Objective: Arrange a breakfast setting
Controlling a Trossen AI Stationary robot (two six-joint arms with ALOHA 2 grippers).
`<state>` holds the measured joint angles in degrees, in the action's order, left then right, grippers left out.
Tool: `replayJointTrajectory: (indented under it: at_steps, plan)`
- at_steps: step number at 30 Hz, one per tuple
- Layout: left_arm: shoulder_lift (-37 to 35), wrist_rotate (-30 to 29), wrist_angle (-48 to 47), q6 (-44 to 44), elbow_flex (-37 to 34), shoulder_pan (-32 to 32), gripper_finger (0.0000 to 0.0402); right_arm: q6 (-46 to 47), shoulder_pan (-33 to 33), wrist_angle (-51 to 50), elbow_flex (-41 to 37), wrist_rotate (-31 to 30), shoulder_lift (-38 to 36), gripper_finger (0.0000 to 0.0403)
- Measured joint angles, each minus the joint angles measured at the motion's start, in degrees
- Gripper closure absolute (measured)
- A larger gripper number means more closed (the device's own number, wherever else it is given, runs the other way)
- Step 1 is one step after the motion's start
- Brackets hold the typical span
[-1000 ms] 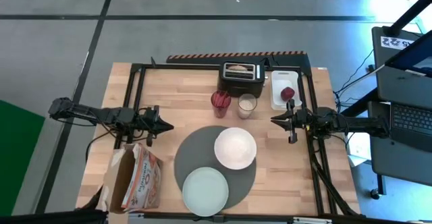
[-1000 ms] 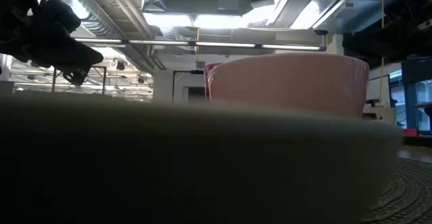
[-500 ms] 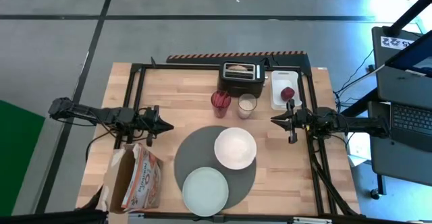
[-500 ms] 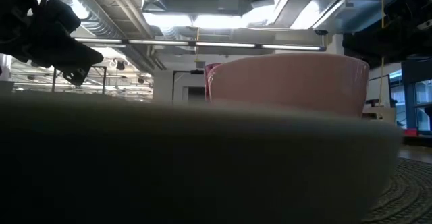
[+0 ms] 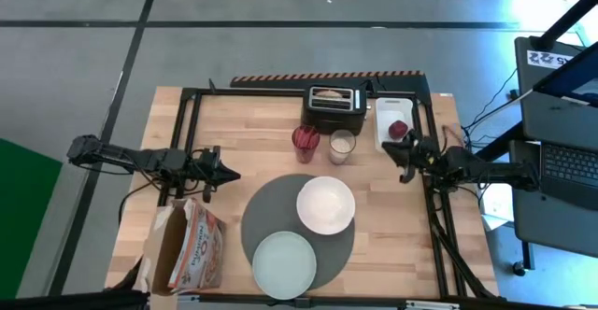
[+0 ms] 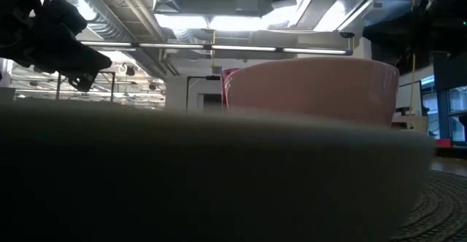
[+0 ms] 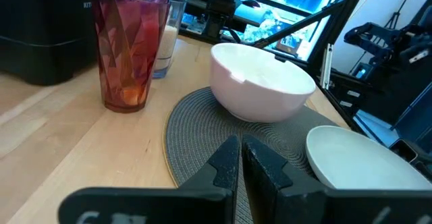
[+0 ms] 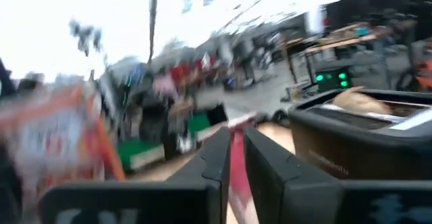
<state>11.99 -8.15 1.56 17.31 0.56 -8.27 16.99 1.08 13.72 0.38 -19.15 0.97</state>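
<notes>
The round dark-grey placemat (image 5: 271, 218) lies on the wooden table near its front edge. A white bowl (image 5: 325, 204) stands on the mat's far right part, and a pale mint plate (image 5: 284, 264) rests on its near part, overhanging the mat's near edge. My left gripper (image 5: 234, 176) hovers shut left of the mat, pointing at it; in its wrist view the gripper (image 7: 241, 150) faces the bowl (image 7: 262, 89) and plate (image 7: 364, 160). My right gripper (image 5: 401, 151) is slightly open, held up right of the bowl, tipped upward.
A black toaster (image 5: 336, 107), a red glass (image 5: 306, 140) and a glass of milk (image 5: 342, 147) stand behind the mat. A white tray (image 5: 392, 123) sits at the far right. A cereal box (image 5: 187, 249) lies at the near left.
My right gripper has tipped upward and rolled about its own axis, its fingertips drawing back toward the table's far right. The bowl, plate and mat have not moved.
</notes>
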Motion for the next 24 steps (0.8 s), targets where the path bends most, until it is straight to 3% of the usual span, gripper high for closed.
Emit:
replayJointTrajectory:
  at_steps: [4,10,15,24]
  plan:
    - [0.0,-1.9,0.7,-7.4,0.0,0.0,0.0388,7.0,0.0,3.6,0.0,-6.6,0.0,0.0356]
    - [0.0,-7.2,4.8,-6.5,0.0,0.0,0.0388,12.7,0.0,10.1,0.0,-15.4,0.0,0.0356]
    - [0.0,-8.3,18.2,10.7,0.0,0.0,0.0388,12.4,0.0,12.9,0.0,-18.4,0.0,0.0356]
    - [0.0,-16.4,38.7,13.5,0.0,0.1,0.0388,9.6,0.0,13.3,0.0,-20.3,0.0,0.0356]
